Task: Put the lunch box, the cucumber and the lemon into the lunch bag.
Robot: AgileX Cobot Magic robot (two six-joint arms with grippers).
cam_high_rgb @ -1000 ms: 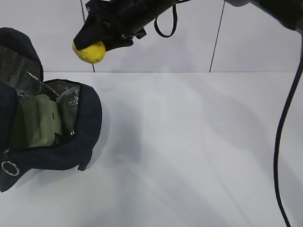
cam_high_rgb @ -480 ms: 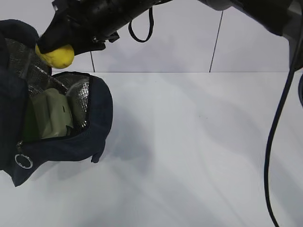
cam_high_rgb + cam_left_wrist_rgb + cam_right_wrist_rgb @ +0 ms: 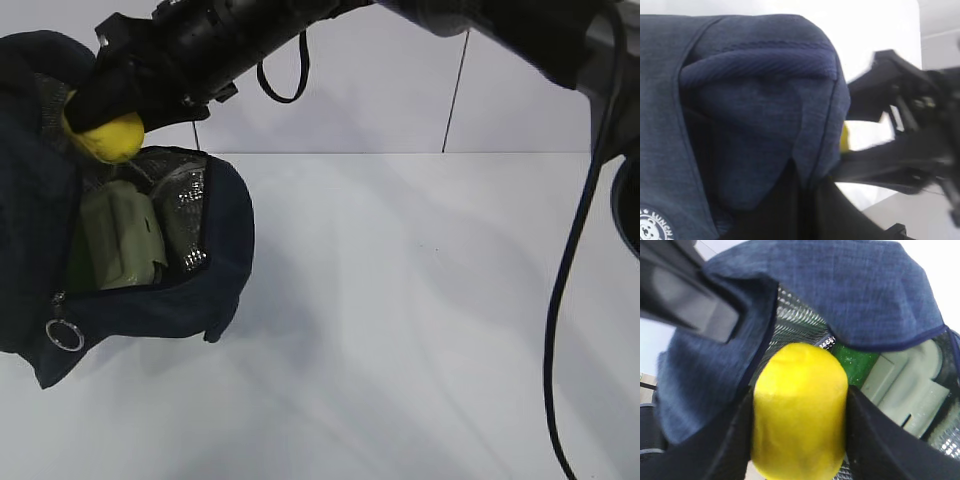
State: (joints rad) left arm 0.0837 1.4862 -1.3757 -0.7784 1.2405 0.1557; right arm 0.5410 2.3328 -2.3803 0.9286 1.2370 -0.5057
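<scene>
The navy lunch bag (image 3: 225,250) lies open at the left, its silver lining showing. Inside it rests the sage-lidded lunch box (image 3: 120,240), with the green cucumber (image 3: 855,362) beside it. My right gripper (image 3: 105,125) reaches across to the bag's mouth and is shut on the yellow lemon (image 3: 108,138), which hangs just above the opening. In the right wrist view the lemon (image 3: 799,405) fills the gap between the fingers, over the lunch box (image 3: 910,390). My left gripper (image 3: 807,205) is shut on a fold of the bag's fabric (image 3: 755,100); it does not show in the exterior view.
The white table (image 3: 420,330) stretches to the right of the bag. A black cable (image 3: 570,300) hangs down at the right edge. The bag's metal ring pull (image 3: 64,335) dangles at its front left.
My right gripper has carried the lemon left and down to the bag's mouth. The bag's front has shifted to the right.
</scene>
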